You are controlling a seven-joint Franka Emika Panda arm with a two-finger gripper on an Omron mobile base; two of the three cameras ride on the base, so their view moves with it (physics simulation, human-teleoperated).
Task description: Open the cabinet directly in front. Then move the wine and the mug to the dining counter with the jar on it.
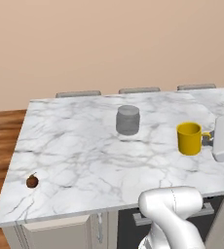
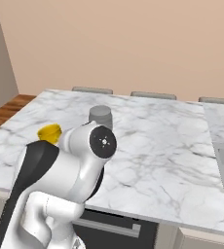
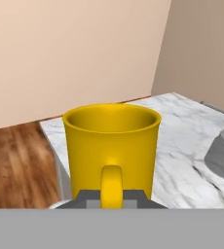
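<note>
Lighting was bright, even and diffuse, with no glare. The jar [image 1: 128, 119] and the mug [image 1: 189, 138] cast only faint, soft shadows on the counter [image 1: 75, 146]. All three renders were slightly soft, without edge distortion.

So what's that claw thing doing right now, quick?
Gripper: shut on the handle of the yellow mug, which is held up above the marble dining counter.

The robot's arm [image 2: 60, 170] hides part of the mug [image 2: 49, 132] in the right base view.
</note>
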